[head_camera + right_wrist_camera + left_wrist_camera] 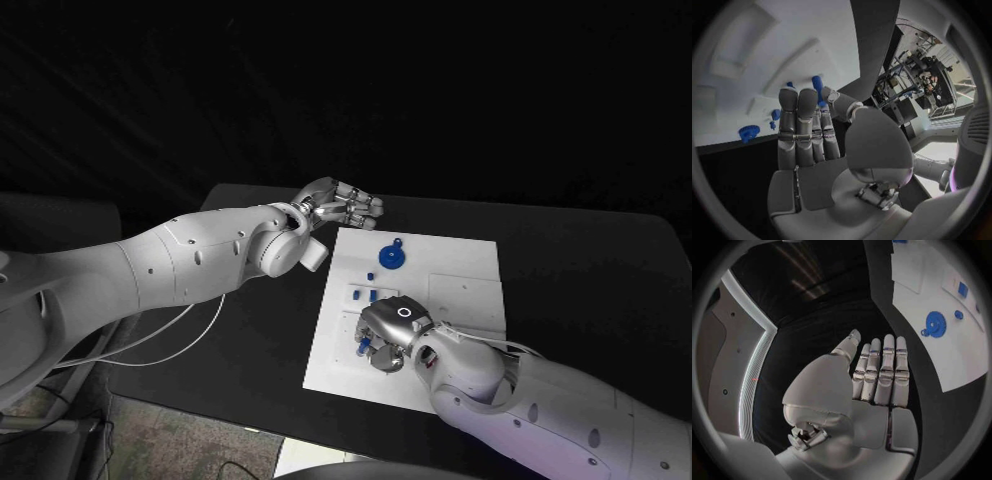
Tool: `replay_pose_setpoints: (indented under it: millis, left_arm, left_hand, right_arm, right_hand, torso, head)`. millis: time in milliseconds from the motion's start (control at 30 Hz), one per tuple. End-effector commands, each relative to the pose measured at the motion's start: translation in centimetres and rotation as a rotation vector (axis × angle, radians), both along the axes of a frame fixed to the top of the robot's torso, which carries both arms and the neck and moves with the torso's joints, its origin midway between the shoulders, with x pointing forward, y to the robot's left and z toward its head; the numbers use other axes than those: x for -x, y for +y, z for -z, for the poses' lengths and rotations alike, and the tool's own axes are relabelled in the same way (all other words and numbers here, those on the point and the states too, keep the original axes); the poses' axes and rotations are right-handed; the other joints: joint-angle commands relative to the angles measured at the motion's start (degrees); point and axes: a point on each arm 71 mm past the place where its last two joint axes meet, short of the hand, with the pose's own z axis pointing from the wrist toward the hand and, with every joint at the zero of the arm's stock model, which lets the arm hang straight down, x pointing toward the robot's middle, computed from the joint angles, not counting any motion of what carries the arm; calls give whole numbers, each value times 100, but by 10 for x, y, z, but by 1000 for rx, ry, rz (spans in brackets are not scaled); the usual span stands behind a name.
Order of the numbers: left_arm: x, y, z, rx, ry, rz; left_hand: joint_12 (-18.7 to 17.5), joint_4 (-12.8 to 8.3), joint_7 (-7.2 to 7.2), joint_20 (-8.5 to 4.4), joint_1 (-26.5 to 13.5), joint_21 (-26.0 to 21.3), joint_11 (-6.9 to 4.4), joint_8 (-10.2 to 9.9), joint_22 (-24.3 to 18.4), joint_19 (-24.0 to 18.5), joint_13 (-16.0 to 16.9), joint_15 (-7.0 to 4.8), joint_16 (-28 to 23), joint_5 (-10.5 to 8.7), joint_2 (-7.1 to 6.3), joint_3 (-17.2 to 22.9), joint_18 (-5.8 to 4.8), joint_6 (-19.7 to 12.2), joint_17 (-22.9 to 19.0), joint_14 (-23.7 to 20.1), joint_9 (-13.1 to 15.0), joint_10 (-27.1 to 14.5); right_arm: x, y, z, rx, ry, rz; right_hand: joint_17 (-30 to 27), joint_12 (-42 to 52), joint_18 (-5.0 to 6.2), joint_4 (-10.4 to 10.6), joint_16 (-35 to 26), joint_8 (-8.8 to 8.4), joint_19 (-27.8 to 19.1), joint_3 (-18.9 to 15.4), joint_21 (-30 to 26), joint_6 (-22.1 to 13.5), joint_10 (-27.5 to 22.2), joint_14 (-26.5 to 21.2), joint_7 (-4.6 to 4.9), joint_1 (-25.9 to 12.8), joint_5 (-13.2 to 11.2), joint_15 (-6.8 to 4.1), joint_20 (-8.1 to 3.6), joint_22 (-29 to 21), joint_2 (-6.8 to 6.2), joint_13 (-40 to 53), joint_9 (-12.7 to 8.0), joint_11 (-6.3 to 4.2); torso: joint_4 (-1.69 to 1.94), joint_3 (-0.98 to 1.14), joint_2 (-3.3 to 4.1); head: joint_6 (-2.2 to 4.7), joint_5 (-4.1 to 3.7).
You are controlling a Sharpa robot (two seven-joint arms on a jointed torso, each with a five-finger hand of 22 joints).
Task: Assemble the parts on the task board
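Note:
The white task board (pixel 462 300) lies in the middle of the black table. A blue gear (pixel 391 257) sits near its far edge, with small blue parts (pixel 361 295) closer in. My right hand (pixel 392 325) hovers low over the board's near left part. Its fingers are nearly straight and its thumb pinches a blue peg (pixel 819 89) against a finger. Another blue piece (pixel 790 84) peeks from behind the fingertips. My left hand (pixel 340 206) hangs over the table just off the board's far left corner, fingers (pixel 882 371) straight and together, holding nothing. From there the gear (pixel 935 323) is also seen.
The board has shallow recesses and raised outlines (pixel 739 47) on its right half. Black table (pixel 577 260) surrounds the board on all sides. A white cable (pixel 188 335) trails under my left arm near the table's left edge.

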Motion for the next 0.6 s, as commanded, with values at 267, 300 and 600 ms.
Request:
replay_pose_setpoints:
  millis: [267, 300, 600]
  left_arm:
    - [1, -2, -1, 14, -1, 15]
    - [1, -2, -1, 14, -1, 15]
    - [1, -2, -1, 14, -1, 15]
  left_hand:
    - [-33, 20, 25, 2, 7, 17, -12, 10, -6, 49, -2, -18, -24, 1, 10, 2, 58, 2, 6, -4, 0, -22]
    - [-33, 20, 25, 2, 7, 17, -12, 10, -6, 49, -2, -18, -24, 1, 10, 2, 58, 2, 6, -4, 0, -22]
    - [-33, 20, 25, 2, 7, 17, -12, 10, -6, 49, -2, -18, -24, 1, 10, 2, 58, 2, 6, -4, 0, -22]
  right_arm:
    - [5, 0, 2, -10, 2, -10]
    - [5, 0, 2, -11, 2, -9]
    - [4, -1, 3, 1, 7, -2]
  right_hand:
    - [-8, 19, 86, 0, 22, 21, -7, 24, 43, 51, 135, -9, -10, -26, -5, -44, -23, 205, 57, 6, 7, -109]
    - [-9, 18, 87, -2, 24, 21, -5, 29, 61, 54, 137, -10, -11, -26, -7, -44, -23, 209, 56, 6, 7, -109]
    - [-9, 18, 87, -2, 24, 21, -5, 29, 62, 54, 138, -10, -11, -25, -7, -44, -23, 209, 56, 6, 7, -109]
  torso:
    - [-5, 2, -1]
    - [-4, 2, 0]
    - [-3, 1, -2]
  head:
    - [-37, 22]
    - [-43, 24]
    - [-47, 25]
